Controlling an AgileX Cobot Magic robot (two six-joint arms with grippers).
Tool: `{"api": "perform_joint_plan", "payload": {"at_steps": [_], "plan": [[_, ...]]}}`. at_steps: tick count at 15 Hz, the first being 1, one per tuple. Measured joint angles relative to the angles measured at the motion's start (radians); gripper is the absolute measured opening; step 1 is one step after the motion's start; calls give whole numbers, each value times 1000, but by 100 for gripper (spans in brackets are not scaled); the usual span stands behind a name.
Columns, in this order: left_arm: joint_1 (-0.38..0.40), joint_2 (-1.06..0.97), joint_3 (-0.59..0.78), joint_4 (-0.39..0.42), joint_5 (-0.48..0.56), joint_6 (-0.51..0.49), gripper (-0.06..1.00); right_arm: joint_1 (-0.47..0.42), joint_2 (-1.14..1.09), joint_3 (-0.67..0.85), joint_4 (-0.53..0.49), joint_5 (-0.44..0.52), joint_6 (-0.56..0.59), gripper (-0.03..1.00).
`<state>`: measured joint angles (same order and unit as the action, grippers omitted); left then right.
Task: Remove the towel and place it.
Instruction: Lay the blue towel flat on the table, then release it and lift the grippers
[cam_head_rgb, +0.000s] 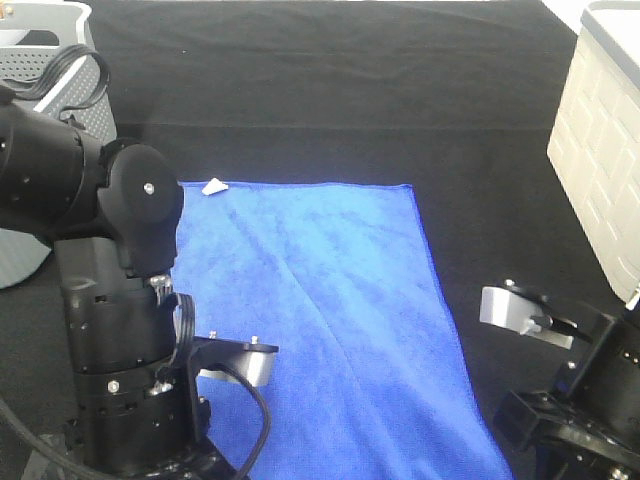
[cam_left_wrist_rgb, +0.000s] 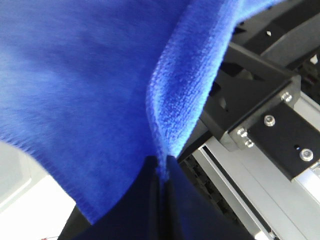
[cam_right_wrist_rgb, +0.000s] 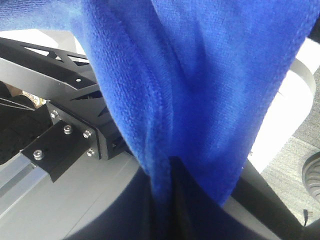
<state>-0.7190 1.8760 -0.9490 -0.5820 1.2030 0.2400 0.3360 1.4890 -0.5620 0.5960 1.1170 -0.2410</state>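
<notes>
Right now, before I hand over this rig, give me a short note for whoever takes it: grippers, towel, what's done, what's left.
Left gripper: shut on a fold of the towel.
Right gripper: shut on the towel too.
Towel: far end flat on the black table, white tag at its far left corner; near end pinched by both grippers.
Done: both grips taken.
To do: lay the near end down on the table and let go.

A black cloth covers the table (cam_head_rgb: 350, 80), with a faint crease running across its far part. A grey perforated basket (cam_head_rgb: 30, 60) stands at the far left, and a cream bin (cam_head_rgb: 600, 150) with a brick-like relief stands at the right. The light is bright and even.
</notes>
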Motion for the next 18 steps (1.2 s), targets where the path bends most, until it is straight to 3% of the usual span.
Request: {"api": "perform_joint_plan", "payload": {"at_steps": [7, 11, 13, 15, 16, 18], "plan": [[-50, 2, 0, -40, -20, 0, 0, 0, 0, 43, 34, -1, -8, 25], [-55, 2, -1, -57, -69, 0, 4, 0, 0, 44, 45, -8, -5, 52], [-56, 2, -3, -99, -71, 0, 26, 0, 0, 44, 45, -8, -5, 61], [-56, 2, -3, -118, -72, 0, 62, 0, 0, 44, 45, -22, -5, 62], [-56, 2, -3, -117, -72, 0, 70, 0, 0, 44, 45, -30, -5, 62], [-56, 2, -3, -113, -66, 0, 74, 0, 0, 44, 43, -32, -5, 63]]}}
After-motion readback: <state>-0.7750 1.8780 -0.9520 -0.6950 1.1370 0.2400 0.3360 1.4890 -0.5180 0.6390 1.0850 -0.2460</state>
